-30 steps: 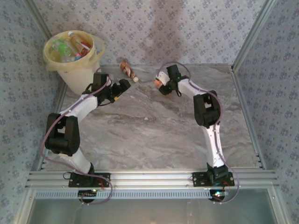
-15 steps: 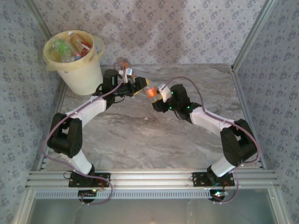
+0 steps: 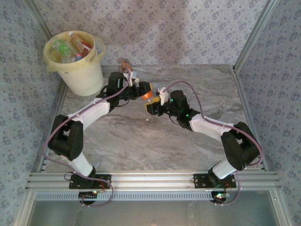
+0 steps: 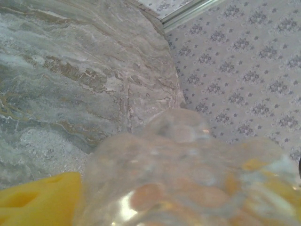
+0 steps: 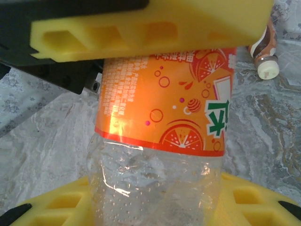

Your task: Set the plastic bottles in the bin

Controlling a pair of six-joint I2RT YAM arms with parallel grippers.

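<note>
Clamped between the yellow foam fingers of the right gripper (image 5: 155, 203): a clear plastic bottle (image 5: 160, 117) with an orange label, over the middle of the table's far half. Reaching the same bottle from the left, the left gripper (image 3: 140, 89), with one yellow pad (image 5: 150, 23) lying across the label end. Cannot tell whether closed on it or merely set around it.

Beneath both, a grey marbled table (image 3: 141, 146). At the far left corner, the cream bin (image 3: 80, 75), upright, with several bottles (image 3: 70, 46) inside. Near the table's far edge, just behind the left gripper, a brown bottle (image 5: 263, 44) with a white cap (image 5: 268, 70), lying on its side, apart from both grippers.
</note>
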